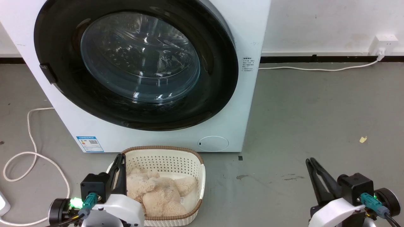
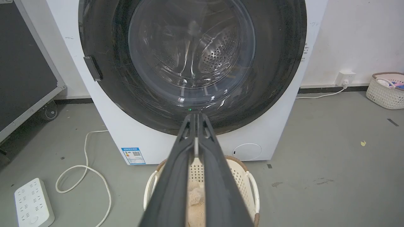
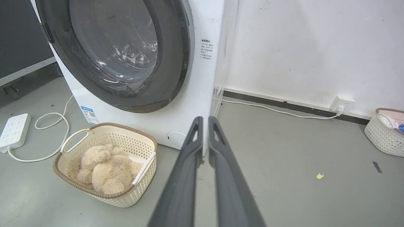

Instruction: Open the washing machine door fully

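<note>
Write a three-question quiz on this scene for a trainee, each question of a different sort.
1. True or false: the washing machine door is shut against the washing machine.
2. What lies in the basket on the floor in front of the machine? A) folded towels B) a plush toy C) shoes
3. In the head view, which hand's fingers overlap the basket's rim?

Key: 1 true; 2 B; 3 the left hand.
</note>
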Controlling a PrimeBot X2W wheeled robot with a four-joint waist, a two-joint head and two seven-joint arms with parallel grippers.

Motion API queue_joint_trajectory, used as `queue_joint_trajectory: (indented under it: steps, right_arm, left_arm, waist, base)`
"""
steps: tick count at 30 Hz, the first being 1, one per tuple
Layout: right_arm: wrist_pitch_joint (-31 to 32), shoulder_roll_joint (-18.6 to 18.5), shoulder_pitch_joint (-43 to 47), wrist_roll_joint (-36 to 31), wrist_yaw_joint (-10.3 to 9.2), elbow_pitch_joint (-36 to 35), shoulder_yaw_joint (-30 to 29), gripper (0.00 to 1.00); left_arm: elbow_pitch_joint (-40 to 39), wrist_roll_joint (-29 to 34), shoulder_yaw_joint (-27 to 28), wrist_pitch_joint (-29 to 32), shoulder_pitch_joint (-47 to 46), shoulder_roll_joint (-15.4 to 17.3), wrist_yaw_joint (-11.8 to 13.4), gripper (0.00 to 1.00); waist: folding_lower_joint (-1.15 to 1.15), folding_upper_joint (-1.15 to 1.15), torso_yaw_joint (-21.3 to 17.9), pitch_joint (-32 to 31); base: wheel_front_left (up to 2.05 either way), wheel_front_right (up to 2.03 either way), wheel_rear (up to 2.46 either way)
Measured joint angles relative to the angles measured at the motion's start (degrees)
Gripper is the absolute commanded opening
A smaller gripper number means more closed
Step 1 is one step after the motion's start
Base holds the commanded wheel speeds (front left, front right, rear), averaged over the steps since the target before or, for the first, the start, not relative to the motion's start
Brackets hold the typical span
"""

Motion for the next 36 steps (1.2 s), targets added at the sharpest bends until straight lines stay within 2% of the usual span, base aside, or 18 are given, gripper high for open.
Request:
queue_joint_trajectory:
  steps: [26,27,28,29,36]
  right_arm:
    - [-2.64,-0.79,-0.02,0.86,0.0,-1.7,-0.24,1.0]
    - [-2.66,-0.98,-0.03,1.04,0.0,-1.81,-0.19,0.74]
    - [-2.85,-1.23,-0.05,1.35,0.0,-1.85,-0.14,0.24]
    - [-3.07,-1.56,-0.09,1.4,0.0,-1.89,-0.08,0.0]
    - [-3.64,-5.43,-3.89,3.94,0.0,-2.46,0.87,0.0]
  left_arm:
    - [-0.15,-0.2,-2.57,-2.63,-0.38,-0.01,1.07,1.0]
    - [-0.19,-0.23,-2.72,-2.67,-0.46,-0.01,1.08,1.0]
    - [-0.22,-0.37,-2.85,-2.83,-0.53,-0.01,1.18,1.0]
    - [-0.26,-0.56,-2.94,-3.01,-0.59,-0.01,1.26,1.0]
    - [-0.67,-0.89,-4.38,-4.08,-1.86,-0.02,2.21,1.0]
  waist:
    - [0.01,0.0,1.3,3.36]
    - [0.01,0.0,1.4,3.6]
    - [0.01,0.0,1.51,3.84]
    - [0.01,0.0,1.62,4.08]
    - [0.01,0.0,2.85,6.5]
  base:
    - [0.0,0.0,0.0]
    - [0.0,0.0,0.0]
    - [0.0,0.0,0.0]
    - [0.0,0.0,0.0]
    - [0.0,0.0,0.0]
